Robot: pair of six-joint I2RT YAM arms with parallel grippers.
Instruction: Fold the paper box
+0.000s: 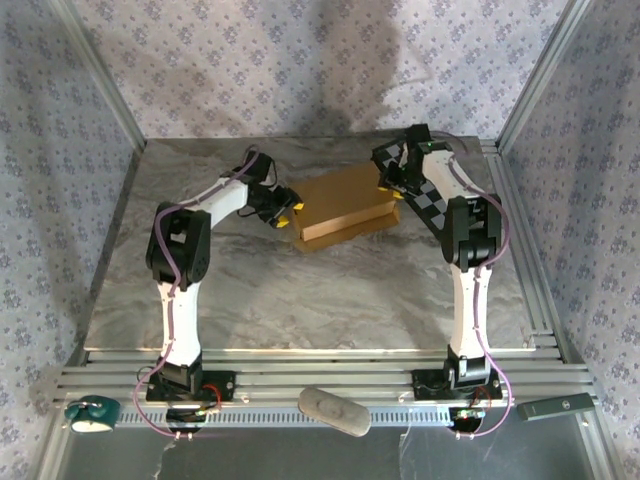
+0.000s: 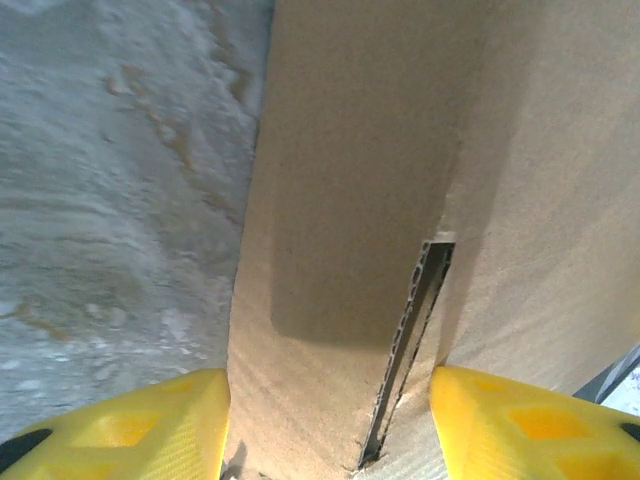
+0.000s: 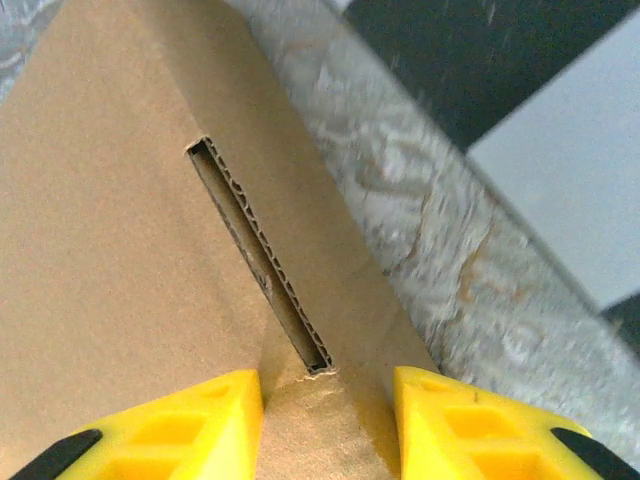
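Observation:
The paper box (image 1: 345, 205) is a shallow tan cardboard mailer lying at the back middle of the table. My left gripper (image 1: 285, 212) is at its left end. In the left wrist view the yellow fingers (image 2: 130, 430) stand apart on either side of a cardboard wall (image 2: 330, 250) with a narrow slot in it. My right gripper (image 1: 390, 183) is at the box's right end. Its yellow fingers (image 3: 200, 425) straddle a folded cardboard edge (image 3: 150, 230) just below another slot. Whether any pad presses the cardboard is unclear.
A black-and-white checkerboard panel (image 1: 432, 203) lies right of the box, under the right arm, and appears as the checkerboard panel (image 3: 520, 90) in the right wrist view. The marble table (image 1: 300, 300) has aluminium rails at its near edge, with a teal object (image 1: 92, 413), a grey object (image 1: 333, 410) and a black remote (image 1: 560, 405).

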